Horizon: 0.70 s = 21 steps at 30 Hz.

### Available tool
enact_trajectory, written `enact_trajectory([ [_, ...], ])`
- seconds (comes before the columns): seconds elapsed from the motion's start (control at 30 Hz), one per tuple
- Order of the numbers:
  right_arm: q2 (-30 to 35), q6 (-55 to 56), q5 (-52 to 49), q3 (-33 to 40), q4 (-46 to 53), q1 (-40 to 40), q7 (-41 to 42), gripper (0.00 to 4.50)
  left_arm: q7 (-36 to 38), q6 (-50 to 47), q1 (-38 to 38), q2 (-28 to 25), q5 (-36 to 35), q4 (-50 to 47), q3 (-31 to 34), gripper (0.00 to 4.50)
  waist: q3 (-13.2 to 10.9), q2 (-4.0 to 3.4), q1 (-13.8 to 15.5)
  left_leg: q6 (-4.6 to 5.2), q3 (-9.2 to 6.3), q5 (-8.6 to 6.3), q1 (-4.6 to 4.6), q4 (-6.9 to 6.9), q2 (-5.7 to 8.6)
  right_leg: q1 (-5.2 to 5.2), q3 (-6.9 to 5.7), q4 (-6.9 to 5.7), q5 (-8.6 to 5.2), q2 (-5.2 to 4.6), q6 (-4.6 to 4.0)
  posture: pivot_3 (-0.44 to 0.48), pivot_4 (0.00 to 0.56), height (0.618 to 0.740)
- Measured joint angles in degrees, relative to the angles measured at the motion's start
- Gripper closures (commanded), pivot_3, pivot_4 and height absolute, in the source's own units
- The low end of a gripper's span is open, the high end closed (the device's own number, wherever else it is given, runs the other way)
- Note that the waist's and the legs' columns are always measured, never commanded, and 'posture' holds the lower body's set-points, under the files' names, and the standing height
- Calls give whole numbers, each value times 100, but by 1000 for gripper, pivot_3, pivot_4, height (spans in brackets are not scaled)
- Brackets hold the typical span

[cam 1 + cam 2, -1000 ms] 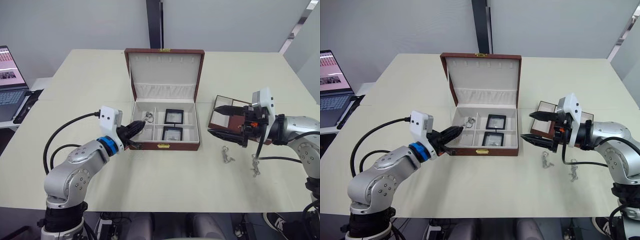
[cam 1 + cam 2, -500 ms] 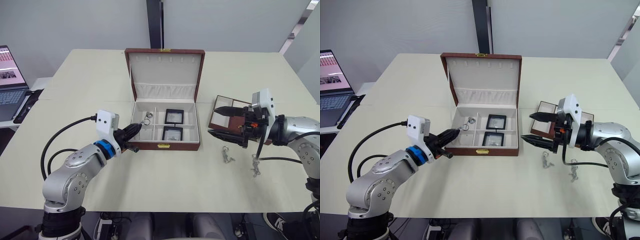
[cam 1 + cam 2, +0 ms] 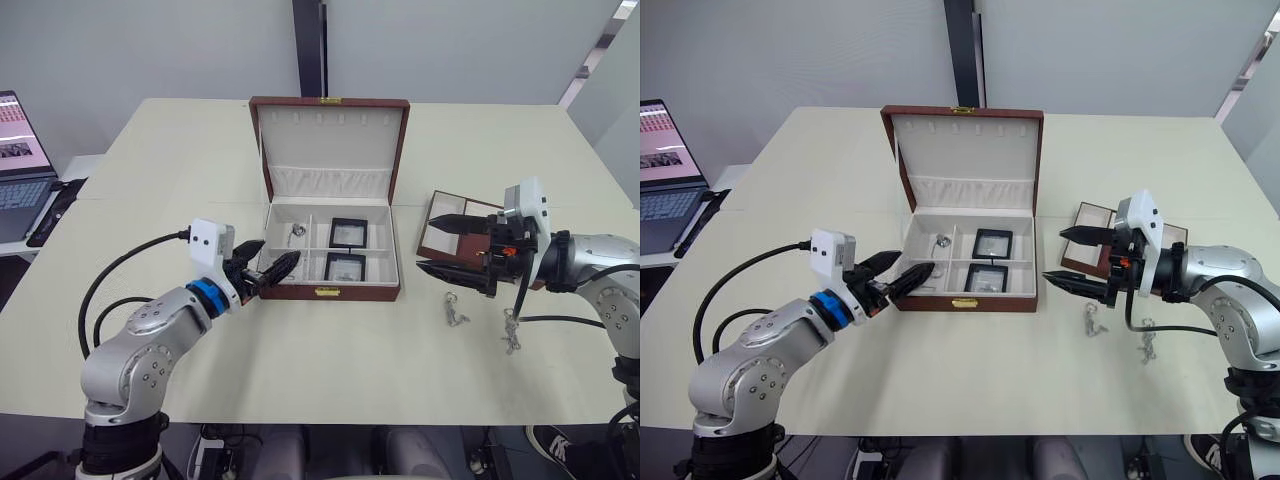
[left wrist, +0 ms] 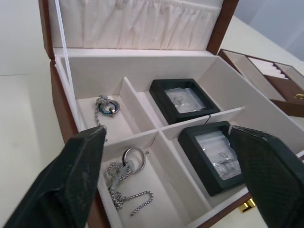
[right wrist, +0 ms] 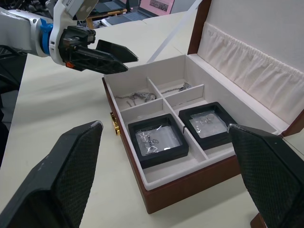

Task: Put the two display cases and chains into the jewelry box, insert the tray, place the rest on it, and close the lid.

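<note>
Head views: left gripper (image 3: 268, 262) gaping at front-left corner of open jewelry box (image 3: 333, 150); right gripper (image 3: 447, 243) spread wide over tray (image 3: 1086, 217).

Left wrist: two chains (image 4: 124, 178), two display cases (image 4: 179, 99) inside compartments.

Right wrist: fingers (image 5: 61, 175) parted, facing box.

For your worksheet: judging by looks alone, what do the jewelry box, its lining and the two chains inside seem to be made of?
Jewelry box: reddish-brown shell, probably wood or leatherette, brass-coloured clasp.
Lining: cream fabric, matte, gathered into folds on the lid pocket.
Chains: silvery metal by their shine and fine links.
</note>
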<state>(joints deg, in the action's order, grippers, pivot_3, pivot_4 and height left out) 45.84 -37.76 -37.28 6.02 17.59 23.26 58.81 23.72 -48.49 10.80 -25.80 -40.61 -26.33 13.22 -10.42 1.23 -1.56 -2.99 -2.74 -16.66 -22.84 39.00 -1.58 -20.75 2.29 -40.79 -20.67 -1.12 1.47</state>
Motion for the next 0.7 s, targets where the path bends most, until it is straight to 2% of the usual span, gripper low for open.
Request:
enact_trajectory([
  [0.1, 94, 44, 2, 193, -68, -143, 17, 0, 408, -26, 26, -404, -348, 2, 235, 21, -1, 0, -1, 0, 1, 0, 0, -3, 0, 0, 0, 2, 0, 0, 0, 0, 150, 740],
  [0.27, 412, 309, 130, 577, -663, -624, 201, 0, 1496, 171, -208, -1602, -468, 593, 839, 21, -3, -4, -11, 0, 4, 0, 5, -6, 1, 0, 3, 3, 0, 1, 0, 0, 150, 740],
  [0.4, 647, 627, 342, 779, -1190, -780, 377, 0, 2092, 532, -540, -2076, -169, 1172, 975, 21, -8, -11, -11, 0, 5, 0, 6, -7, 0, 0, 3, 3, 0, 1, 0, 0, 150, 740],
  [0.5, 915, 913, 555, 1045, -1742, -1114, 543, 0, 2412, 947, -977, -2576, 387, 1755, 987, 21, -9, -13, -11, 1, 6, -1, 5, -17, 0, -1, 4, 15, -1, 1, 0, 0, 150, 740],
  [0.7, 942, 1352, 840, 1328, -2444, -1463, 621, 0, 2630, 1515, -1350, -2805, 932, 2349, 1276, 21, -11, -16, -16, 1, 8, -1, 6, -16, -3, -1, 5, 13, -1, -1, 0, 0, 150, 740],
])
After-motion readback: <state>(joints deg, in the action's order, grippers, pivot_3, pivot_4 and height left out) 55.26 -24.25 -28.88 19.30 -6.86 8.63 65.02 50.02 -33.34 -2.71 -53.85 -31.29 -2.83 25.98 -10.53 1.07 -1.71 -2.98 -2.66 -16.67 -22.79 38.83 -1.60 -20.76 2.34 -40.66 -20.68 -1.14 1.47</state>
